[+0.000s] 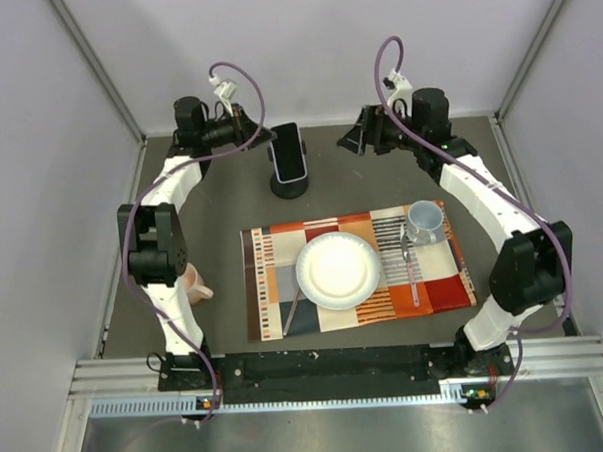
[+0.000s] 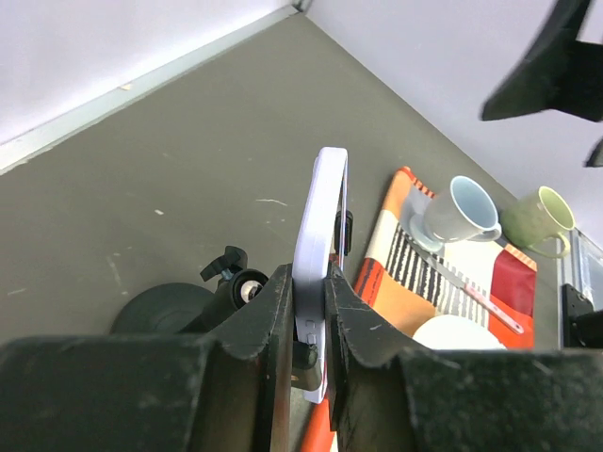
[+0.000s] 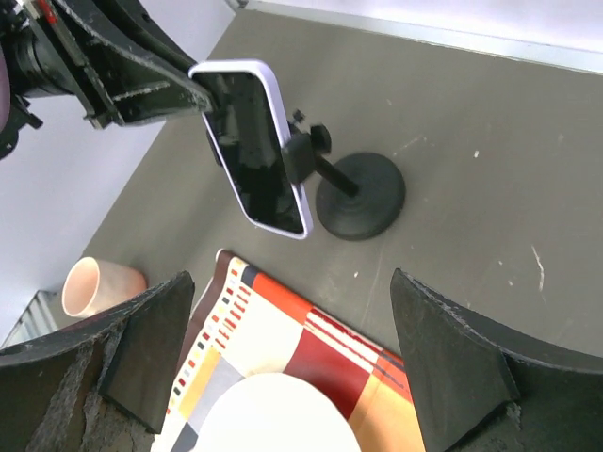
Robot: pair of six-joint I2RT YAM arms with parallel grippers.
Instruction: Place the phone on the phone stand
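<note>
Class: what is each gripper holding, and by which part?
The left gripper pinches the phone across its faces at one end; the right gripper is open, holding nothing.

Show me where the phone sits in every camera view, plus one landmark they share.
Top external: phone upper centre, beyond the placemat.
Left wrist: phone centre, edge-on, pinched by the left gripper.
Right wrist: phone upper left, screen showing.
Shared landmark: phone stand, its round base beside the phone.
</note>
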